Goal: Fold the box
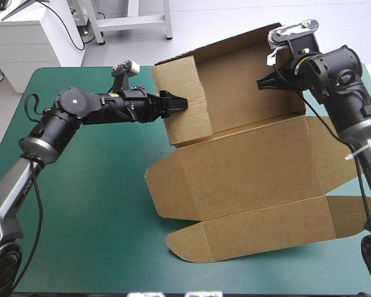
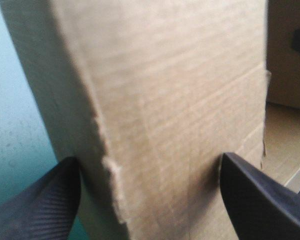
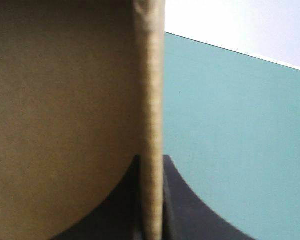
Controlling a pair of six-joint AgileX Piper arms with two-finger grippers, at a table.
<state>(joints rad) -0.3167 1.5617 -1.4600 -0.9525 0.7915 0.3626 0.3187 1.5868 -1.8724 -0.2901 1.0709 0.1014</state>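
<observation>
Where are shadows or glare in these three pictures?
High view: even light; the brown cardboard box casts soft shadows on the teal-green table cover under its near flaps. Left wrist view: the box's narrow face toward the cover is shaded. Right wrist view: white glare beyond the table's edge; the board's inner face is dim.

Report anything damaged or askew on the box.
One flaw: the box has a ragged, frayed edge on its raised side wall, between the open fingers of the left gripper. The right gripper is shut on another raised wall. Nothing else stands out.
</observation>
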